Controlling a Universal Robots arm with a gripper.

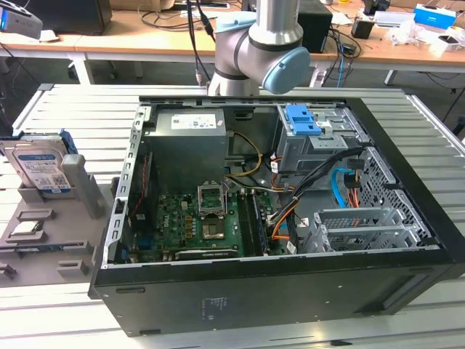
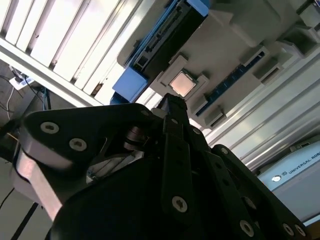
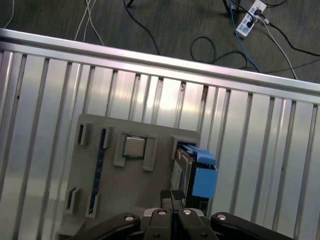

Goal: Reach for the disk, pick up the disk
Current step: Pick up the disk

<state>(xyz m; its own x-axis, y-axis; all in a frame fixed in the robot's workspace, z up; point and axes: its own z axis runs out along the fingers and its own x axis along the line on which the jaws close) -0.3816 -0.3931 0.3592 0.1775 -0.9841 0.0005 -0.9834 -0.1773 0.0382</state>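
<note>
First wrist view: hangs over stand point(image 3: 125, 200) with gripper point(image 3: 172, 196) clenched empty, near disk point(image 3: 190, 170); propped on edge there, probably to offer its rim for pinching.

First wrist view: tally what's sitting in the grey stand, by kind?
Disk: 1
Processor chip: 1
Thin blue strip in a slot: 1
Total: 3

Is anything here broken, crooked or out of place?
Nothing stands out. The computer lies open on its side, cables loose inside, which looks deliberate. The disk stands upright in its grey tray, and a chip sits squarely in its pocket.
</note>
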